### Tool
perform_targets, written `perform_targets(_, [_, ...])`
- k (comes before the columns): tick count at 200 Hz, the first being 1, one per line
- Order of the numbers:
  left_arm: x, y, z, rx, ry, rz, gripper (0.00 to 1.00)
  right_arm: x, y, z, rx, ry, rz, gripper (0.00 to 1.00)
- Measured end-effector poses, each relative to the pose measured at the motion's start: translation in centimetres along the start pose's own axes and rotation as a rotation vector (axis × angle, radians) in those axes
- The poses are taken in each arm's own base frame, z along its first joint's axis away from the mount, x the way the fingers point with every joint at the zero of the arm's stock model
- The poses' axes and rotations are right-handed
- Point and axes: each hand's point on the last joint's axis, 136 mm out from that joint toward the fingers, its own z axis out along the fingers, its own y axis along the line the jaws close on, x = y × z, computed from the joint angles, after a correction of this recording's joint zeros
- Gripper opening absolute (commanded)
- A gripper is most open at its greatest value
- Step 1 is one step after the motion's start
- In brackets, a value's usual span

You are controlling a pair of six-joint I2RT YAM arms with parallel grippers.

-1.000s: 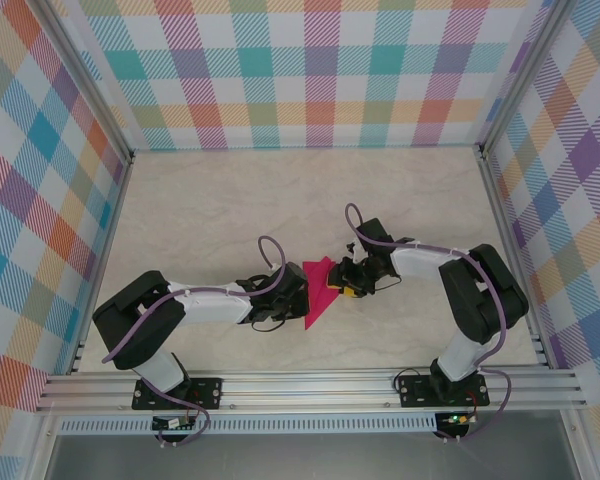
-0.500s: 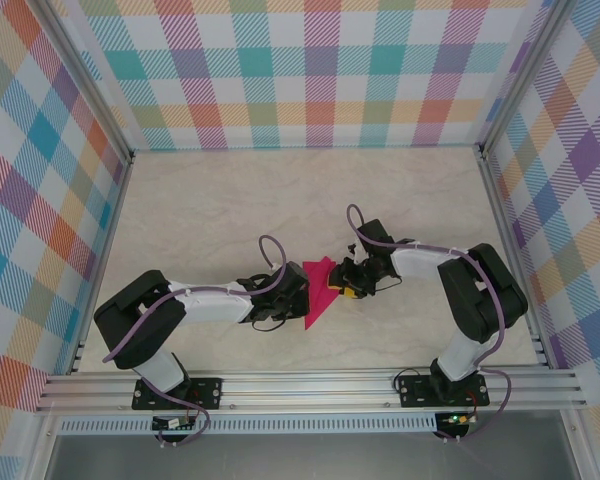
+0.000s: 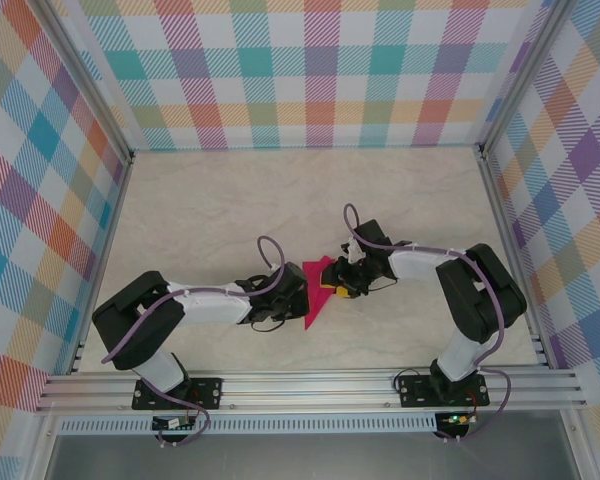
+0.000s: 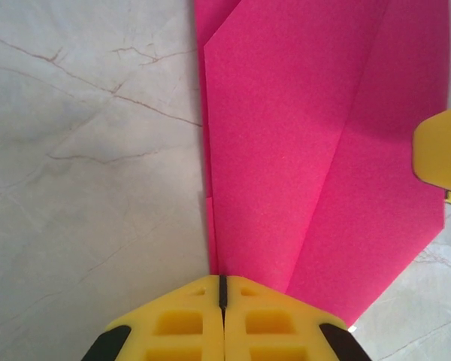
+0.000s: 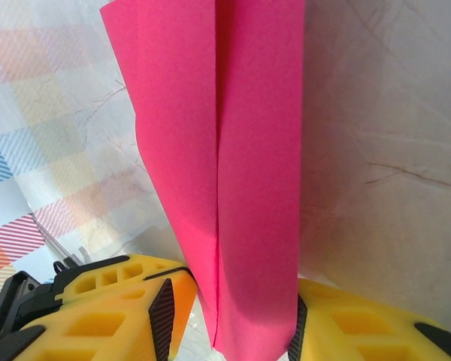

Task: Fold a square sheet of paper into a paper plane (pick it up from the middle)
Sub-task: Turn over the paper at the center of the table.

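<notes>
Left pincer (image 4: 222, 289) clenched on paper plane (image 4: 301, 150) at centre crease, likely anchoring it on worktop (image 4: 83, 150). Right pincer (image 5: 229, 301) released, jaws straddled other end, probably to press fold.

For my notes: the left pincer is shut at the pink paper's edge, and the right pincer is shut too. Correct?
No. The right pincer is open: the right wrist view shows its fingers apart, the paper between them. The left pincer is shut at the paper's edge.
</notes>
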Motion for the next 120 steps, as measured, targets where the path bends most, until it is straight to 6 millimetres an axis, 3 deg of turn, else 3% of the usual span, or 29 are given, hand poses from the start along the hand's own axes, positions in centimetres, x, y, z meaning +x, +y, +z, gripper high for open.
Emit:
perform_targets(40, [0.0,0.5,-0.3,0.056,0.007,-0.050,0.07,0.8,-0.6,0.3,-0.022,0.004,0.029,0.47])
perform_targets(120, [0.1,0.4,-0.3,0.087,0.013,-0.080,0.08,1.3,1.4,1.1,-0.073,0.007,0.002,0.47])
